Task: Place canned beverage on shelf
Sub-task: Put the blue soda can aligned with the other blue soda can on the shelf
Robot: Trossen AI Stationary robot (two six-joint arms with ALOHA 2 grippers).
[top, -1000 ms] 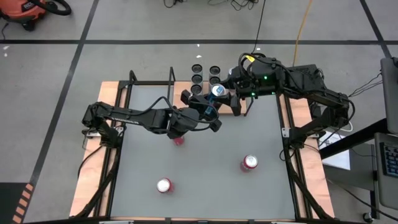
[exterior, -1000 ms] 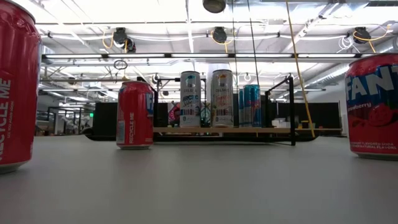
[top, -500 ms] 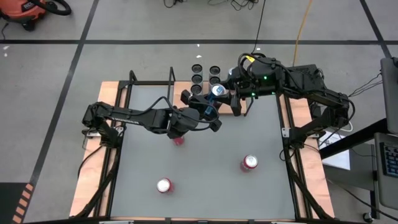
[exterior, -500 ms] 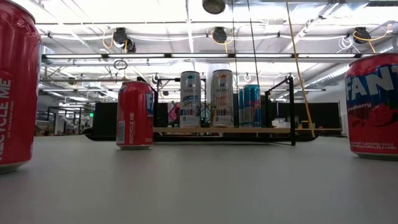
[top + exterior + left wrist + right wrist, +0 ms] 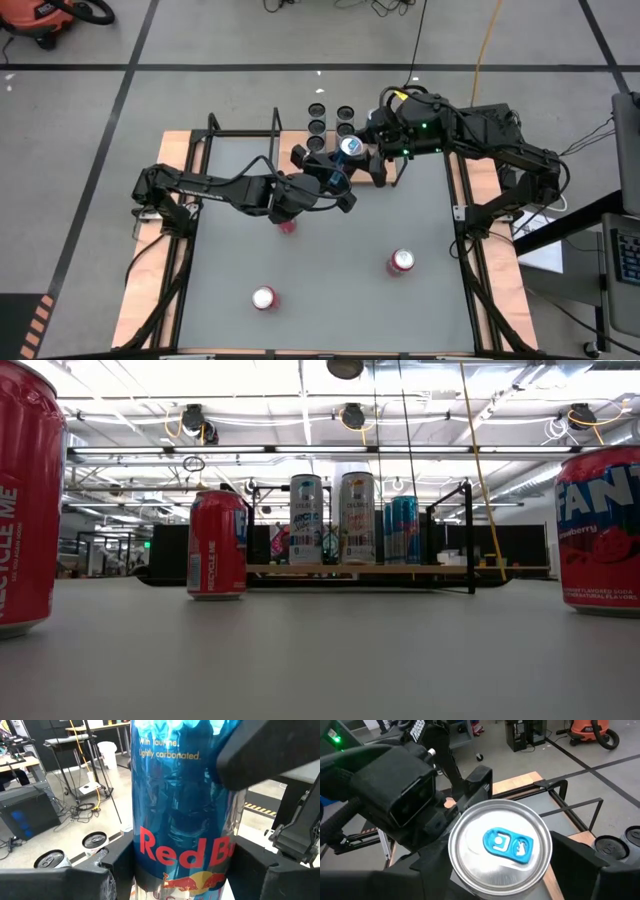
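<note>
Though clamped low on its sides by the left gripper (image 5: pixel 175 882), pinched too near the rim by the right gripper (image 5: pixel 500 865) - a can (image 5: pixel 350 146) caught mid hand-over, by the look of it, and kept upright so as to land on its base. Held in the air just short of the shelf (image 5: pixel 400 569) at the far edge of the table (image 5: pixel 330 300), near the tall cans (image 5: pixel 340 518) standing there; probably passed across for the right arm's better reach. Against half a second back, almost nothing changed - only a slight shift of the right wrist toward the can; red cans (image 5: pixel 401 262) unmoved.
</note>
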